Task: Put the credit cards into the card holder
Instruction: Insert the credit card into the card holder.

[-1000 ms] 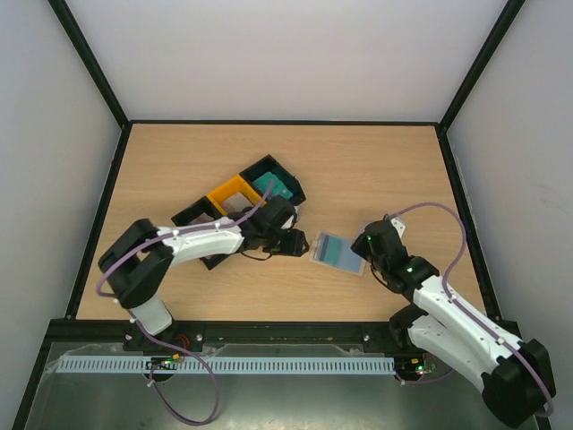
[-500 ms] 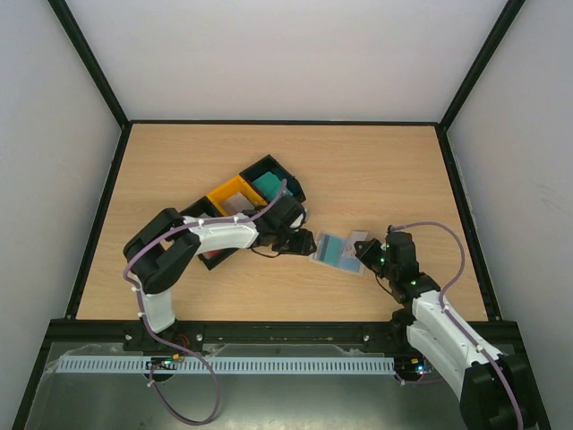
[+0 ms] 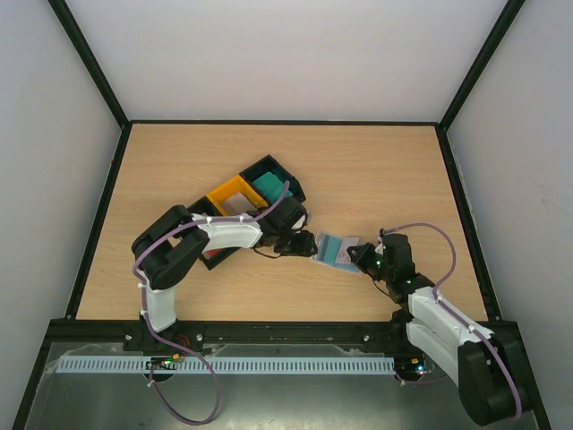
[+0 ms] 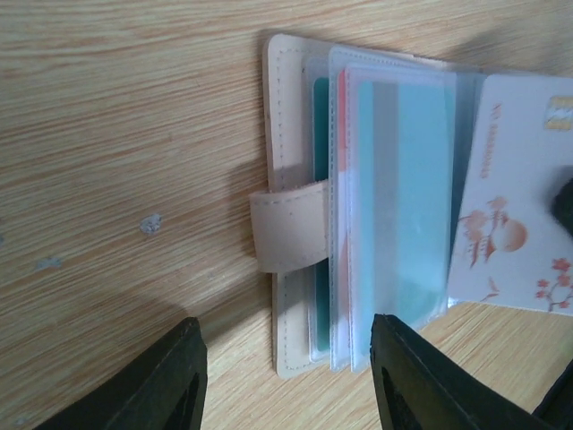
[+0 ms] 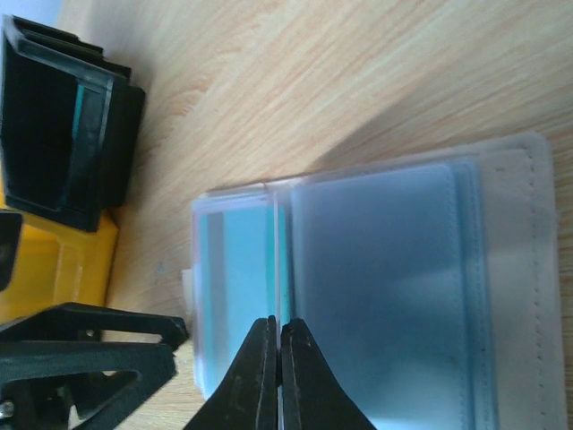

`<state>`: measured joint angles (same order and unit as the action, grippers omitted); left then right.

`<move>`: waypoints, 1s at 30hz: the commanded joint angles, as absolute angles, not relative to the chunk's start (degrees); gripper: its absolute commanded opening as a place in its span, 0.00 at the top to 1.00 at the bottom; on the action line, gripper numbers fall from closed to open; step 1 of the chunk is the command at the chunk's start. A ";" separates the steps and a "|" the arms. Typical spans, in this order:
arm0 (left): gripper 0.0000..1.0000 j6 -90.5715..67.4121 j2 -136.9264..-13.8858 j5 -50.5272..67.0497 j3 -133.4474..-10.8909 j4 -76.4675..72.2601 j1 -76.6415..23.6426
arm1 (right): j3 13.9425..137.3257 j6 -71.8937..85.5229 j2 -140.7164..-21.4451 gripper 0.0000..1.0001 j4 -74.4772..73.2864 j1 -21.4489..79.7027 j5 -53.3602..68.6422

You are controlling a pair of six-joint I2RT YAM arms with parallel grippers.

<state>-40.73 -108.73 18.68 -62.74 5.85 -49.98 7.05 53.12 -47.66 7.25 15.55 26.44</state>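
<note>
The card holder (image 3: 337, 250) lies open on the table, beige outside (image 4: 288, 116) with a strap and clear sleeves (image 5: 385, 278) holding teal cards (image 4: 407, 188). My left gripper (image 4: 291, 385) is open and straddles the holder's strap-side corner, one finger on bare wood, the other over the sleeves. It sits at the holder's left end (image 3: 304, 244). My right gripper (image 5: 278, 363) is shut on a thin white credit card with a red pattern (image 4: 506, 224), seen edge-on (image 5: 278, 269) between the sleeves. From above, the right gripper (image 3: 363, 257) is at the holder's right end.
Joined black and yellow trays (image 3: 235, 193) sit behind the left arm, one holding a teal stack (image 3: 267, 185). The black tray (image 5: 63, 116) and the yellow one (image 5: 49, 269) lie beyond the holder in the right wrist view. Bare wood surrounds the holder.
The left gripper has come down at the holder's left end. The right arm has swung lower and brought the white card to the holder's right end.
</note>
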 commanded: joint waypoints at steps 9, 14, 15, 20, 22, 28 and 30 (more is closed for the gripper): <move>0.54 -41.68 -111.07 19.07 -63.59 5.36 -50.01 | 3.99 51.12 -56.11 0.98 17.75 15.28 28.83; 0.56 -41.64 -111.44 18.82 -63.46 5.52 -50.01 | 3.02 51.18 -59.10 0.98 21.76 15.25 30.41; 0.58 -41.60 -111.52 18.71 -63.48 5.53 -49.97 | 2.92 51.27 -59.67 0.98 22.94 15.23 30.79; 0.67 -41.25 -112.17 16.94 -63.47 6.51 -50.02 | 2.30 50.90 -62.45 0.98 28.22 15.27 33.64; 0.71 -41.07 -112.47 16.20 -63.62 7.18 -50.01 | 2.28 50.68 -62.95 0.98 29.14 15.29 34.03; 0.74 -40.57 -113.08 14.76 -63.79 8.42 -50.01 | 2.48 49.94 -66.02 0.98 31.26 15.22 34.58; 0.75 -40.43 -113.32 14.36 -63.93 8.81 -50.00 | 2.55 49.61 -67.59 0.98 32.11 15.28 35.00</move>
<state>-41.32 -110.52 17.30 -63.51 5.26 -49.98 3.31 51.46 -64.99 29.91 15.38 34.02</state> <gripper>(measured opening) 0.259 0.020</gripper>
